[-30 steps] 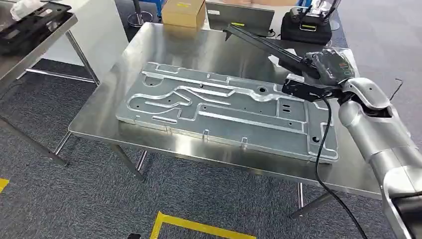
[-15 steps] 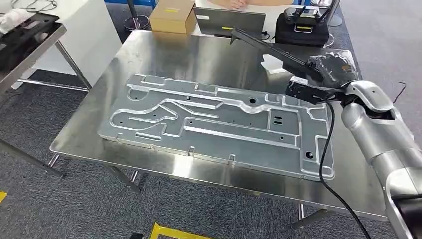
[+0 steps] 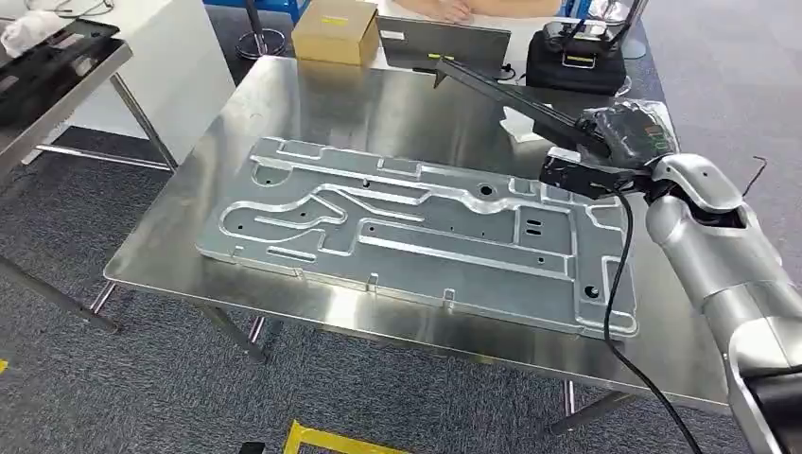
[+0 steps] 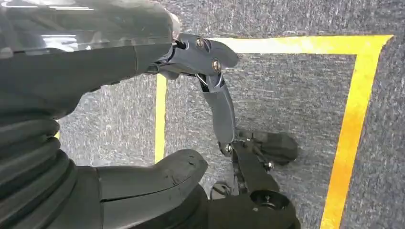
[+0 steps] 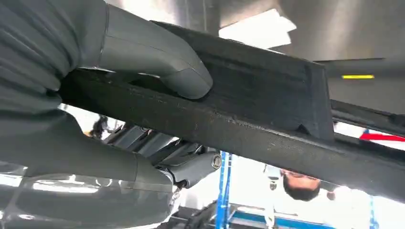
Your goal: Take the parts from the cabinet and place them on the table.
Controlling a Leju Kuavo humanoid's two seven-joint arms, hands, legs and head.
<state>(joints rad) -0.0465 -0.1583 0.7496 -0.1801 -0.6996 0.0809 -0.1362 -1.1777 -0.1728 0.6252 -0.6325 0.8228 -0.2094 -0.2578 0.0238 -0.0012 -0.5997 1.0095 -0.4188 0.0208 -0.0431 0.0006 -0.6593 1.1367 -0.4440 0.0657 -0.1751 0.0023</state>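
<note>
One long black part [image 3: 501,95] is clamped in your right hand [image 3: 619,132], held in the air above the far right corner of the steel table [image 3: 189,227], thumb [image 5: 157,57] pressed across it. Your left hand [image 4: 157,62] hangs over the carpet [image 4: 286,95], fingers apart, holding nothing. One large metal plate [image 3: 416,232] lies flat mid-table.

Right hand [image 3: 619,132]: fingers wrapped round a long black bar [image 3: 501,90]; fingertips hidden behind the bar in the right wrist view, thumb alone plain.
Black bar: far end cut off by the right wrist picture's edge.
Steel surface [image 3: 378,104]: right corner covered by the right arm.
Person [image 3: 454,8]: cut off at the head view's top edge.
Left hand [image 4: 143,186]: partly cut off by the picture's edge; open and empty.
</note>
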